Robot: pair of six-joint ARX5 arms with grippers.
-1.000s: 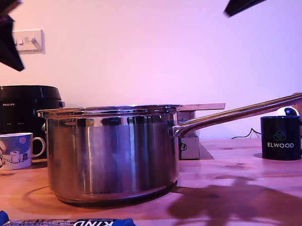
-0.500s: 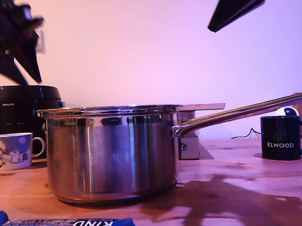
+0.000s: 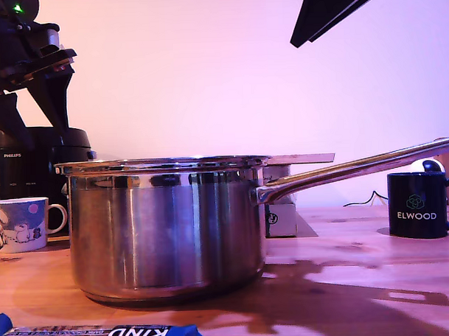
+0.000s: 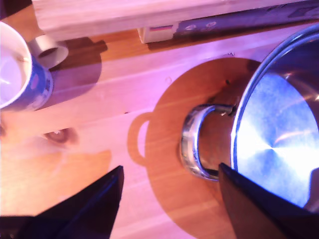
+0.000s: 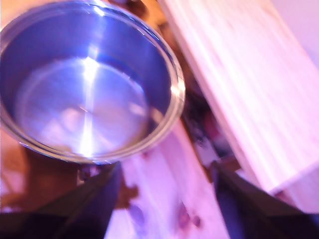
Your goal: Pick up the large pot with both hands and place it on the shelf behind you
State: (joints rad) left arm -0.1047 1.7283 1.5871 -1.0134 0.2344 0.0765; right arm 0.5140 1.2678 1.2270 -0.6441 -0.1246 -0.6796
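The table [image 3: 345, 237] is lying well below both claws. The pot [image 3: 167, 229] is standing upright on it. In the exterior view my first gripper [image 3: 40, 123] is hanging above and beside the pot. In the first wrist view my first gripper [image 4: 170, 169] is holding its jaws wide apart, gripping nothing, with the pot's loop handle [image 4: 192, 149] showing between them, lower down. My second gripper [image 5: 165, 169] is also gaping empty above the pot's rim, touching nothing. The shelf [image 5: 249, 89] is lying beyond the pot from both claws. The cooker [image 3: 33, 167] is sitting behind my first gripper, and a mug [image 4: 20, 74] is standing below it, off to one side.
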